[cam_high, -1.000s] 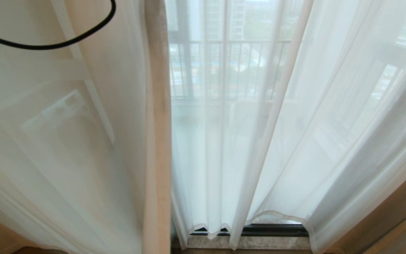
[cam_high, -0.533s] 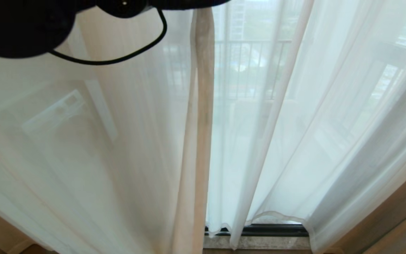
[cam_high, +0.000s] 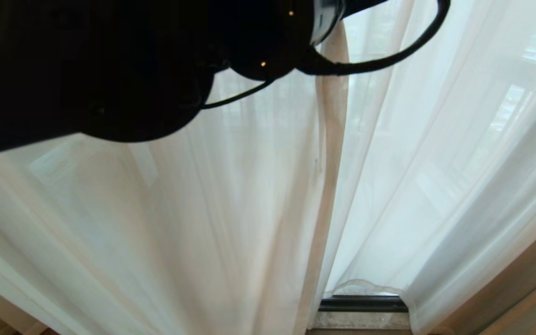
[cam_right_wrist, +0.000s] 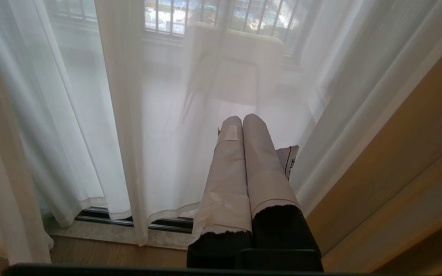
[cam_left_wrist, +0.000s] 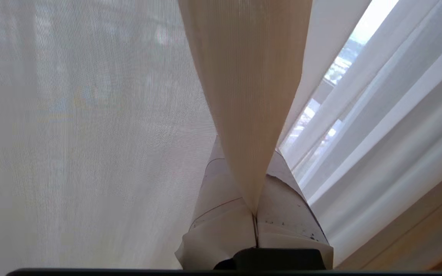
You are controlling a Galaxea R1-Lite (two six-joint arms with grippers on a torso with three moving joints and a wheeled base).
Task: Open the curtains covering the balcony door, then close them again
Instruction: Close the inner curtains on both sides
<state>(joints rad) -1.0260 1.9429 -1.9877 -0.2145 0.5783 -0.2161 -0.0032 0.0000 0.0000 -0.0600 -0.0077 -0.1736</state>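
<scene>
Sheer white curtains hang before the balcony door, whose dark bottom track [cam_high: 363, 303] shows under the hem. The left curtain panel [cam_high: 203, 209] is stretched rightward, and its thicker hemmed edge [cam_high: 331, 139] lies close to the right curtain panel [cam_high: 435, 163]. My left arm [cam_high: 110, 70] fills the top left of the head view as a dark bulk. In the left wrist view my left gripper [cam_left_wrist: 252, 172] is shut on the left curtain's folded edge [cam_left_wrist: 244, 96], which rises from between its taped fingers. My right gripper [cam_right_wrist: 242, 119] is shut with nothing in it, low by the right panel.
An opaque beige drape [cam_high: 519, 279] hangs at the far right. Below the hems lie a stone sill [cam_high: 361, 320] and wooden floor [cam_right_wrist: 109, 255]. Through the fabric I see a chair [cam_right_wrist: 236, 69] and a railing [cam_right_wrist: 251, 15] on the balcony. A black cable [cam_high: 389, 60] loops off my left arm.
My left arm has swept rightward into the head view, dragging the left curtain's hemmed edge rightward. The strip of door between the panels has narrowed to a sliver. The right arm has not moved.
</scene>
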